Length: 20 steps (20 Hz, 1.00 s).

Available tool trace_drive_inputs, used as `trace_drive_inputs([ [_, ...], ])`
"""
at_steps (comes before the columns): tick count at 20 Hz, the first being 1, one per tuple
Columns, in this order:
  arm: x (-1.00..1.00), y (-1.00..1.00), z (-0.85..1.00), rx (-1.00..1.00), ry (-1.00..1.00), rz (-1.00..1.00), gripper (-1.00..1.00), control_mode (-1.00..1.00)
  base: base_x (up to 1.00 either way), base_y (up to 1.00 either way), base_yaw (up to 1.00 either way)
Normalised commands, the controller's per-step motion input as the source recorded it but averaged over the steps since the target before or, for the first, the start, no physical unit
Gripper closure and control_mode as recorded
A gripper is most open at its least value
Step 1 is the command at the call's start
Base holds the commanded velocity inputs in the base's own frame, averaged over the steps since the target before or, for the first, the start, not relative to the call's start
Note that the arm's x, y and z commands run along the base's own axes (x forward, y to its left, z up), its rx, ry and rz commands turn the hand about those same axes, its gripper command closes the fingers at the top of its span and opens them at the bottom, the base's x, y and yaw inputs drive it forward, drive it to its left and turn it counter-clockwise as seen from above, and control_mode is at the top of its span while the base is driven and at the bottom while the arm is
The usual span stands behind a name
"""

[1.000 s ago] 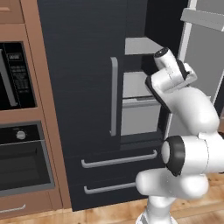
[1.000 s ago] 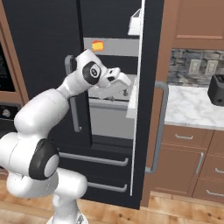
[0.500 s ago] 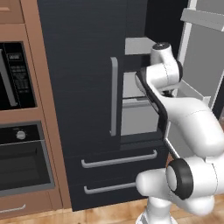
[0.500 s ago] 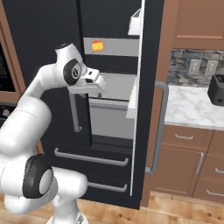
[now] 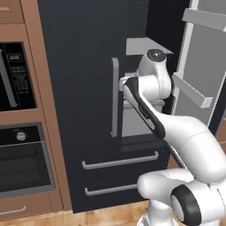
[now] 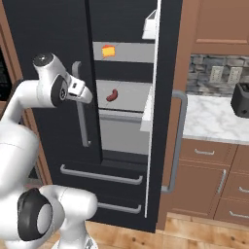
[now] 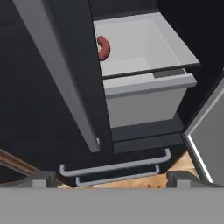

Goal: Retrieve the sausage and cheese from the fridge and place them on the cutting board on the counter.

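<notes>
Gripper (image 6: 86, 95) fingers spread, nothing held; being lined up outside fridge (image 6: 126, 29); sausage (image 6: 112, 95) should be approached clear of closed door.

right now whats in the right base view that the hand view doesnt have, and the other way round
The right base view alone has the cheese on the upper fridge shelf, the open tool by the shut left door's handle, and the wall counter beside the fridge. The hand view alone has the tool's two fingers close up at its bottom edge. Both share the sausage on the middle shelf, the open right door and the two drawer handles below.
</notes>
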Motion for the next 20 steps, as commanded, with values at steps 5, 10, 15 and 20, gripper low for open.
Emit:
trace_drive_inputs([
  [5, 0.12, 0.21, 0.02, 0.01, -0.19, 0.21, -1.00, -1.00, 0.00, 0.00, 0.00],
  [10, 0.41, 0.04, 0.01, 0.00, 0.00, 0.07, -1.00, -1.00, 0.00, 0.00, 0.00],
  [15, 0.31, 0.46, 0.00, 0.00, 0.00, 0.00, -1.00, -1.00, 0.00, 0.00, 0.00],
  [20, 0.42, 0.28, 0.00, 0.00, 0.00, -0.04, -1.00, -1.00, 0.00, 0.00, 0.00],
])
